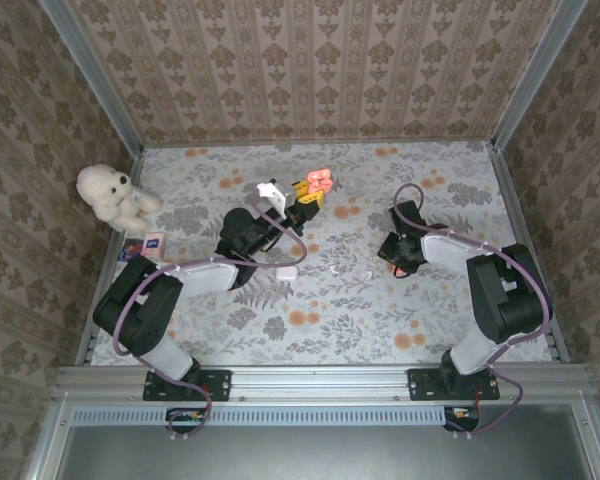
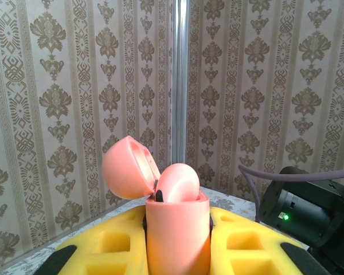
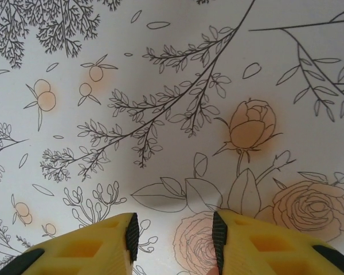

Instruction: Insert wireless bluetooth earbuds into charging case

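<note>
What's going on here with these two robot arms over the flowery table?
The left gripper is clamped on a small pink rounded charging case, whose lid is flipped open. The right gripper hangs open over the floral tablecloth, with a pink earbud between its yellow fingers. A few tiny white pieces lie on the cloth between the arms, too small to identify. Neither gripper holds an earbud at this moment.

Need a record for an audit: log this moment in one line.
left gripper: shut on pink case, lid open | right gripper: open, pink earbud between fingers, above floral tablecloth
</note>
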